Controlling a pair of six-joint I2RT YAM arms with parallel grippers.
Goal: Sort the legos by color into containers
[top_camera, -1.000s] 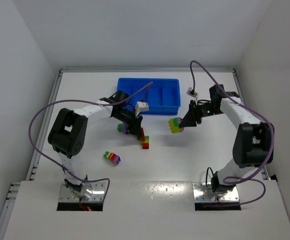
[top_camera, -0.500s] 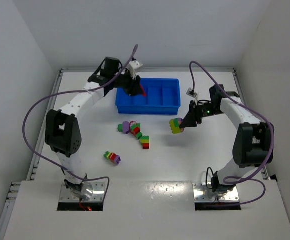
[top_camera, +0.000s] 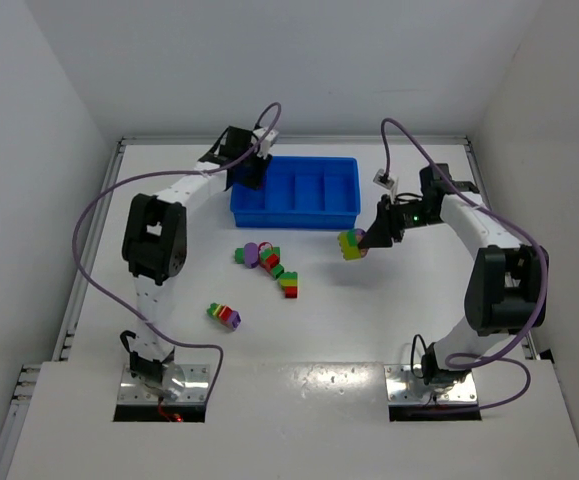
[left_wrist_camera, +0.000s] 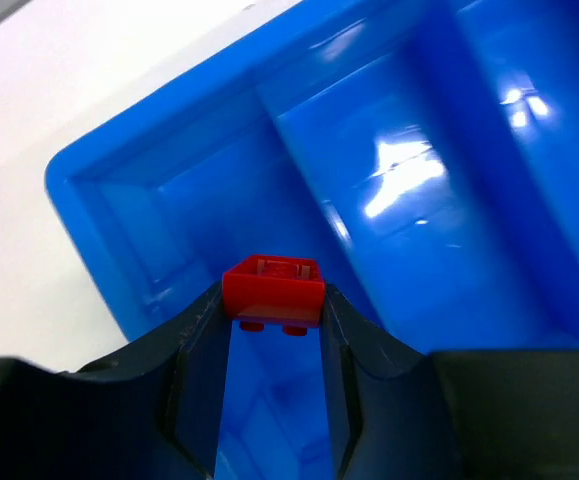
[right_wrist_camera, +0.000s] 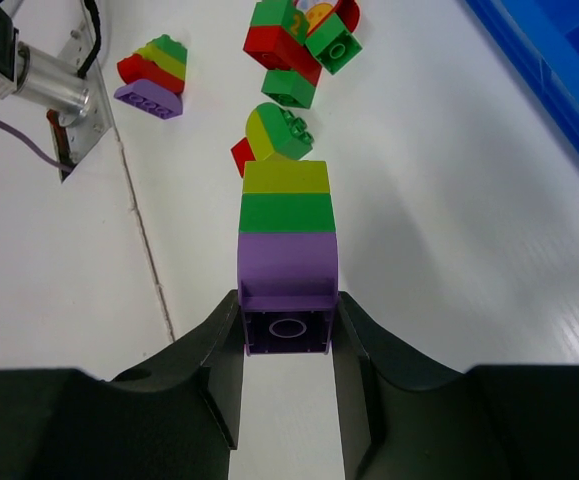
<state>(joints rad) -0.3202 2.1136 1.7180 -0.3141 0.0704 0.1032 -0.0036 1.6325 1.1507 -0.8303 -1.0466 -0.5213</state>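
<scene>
The left jaws pinch a red brick (left_wrist_camera: 272, 285) crosswise; directly below them lies the end compartment (left_wrist_camera: 159, 225) of the blue tray (left_wrist_camera: 89, 215). The right jaws pinch a purple-green-yellow stack (right_wrist_camera: 286, 225), long axis pointing forward, tray nearby, offset sideways.

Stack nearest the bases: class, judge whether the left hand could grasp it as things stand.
Probably not yet: the left hand holds a red brick over the tray; nothing covers the stack.
</scene>
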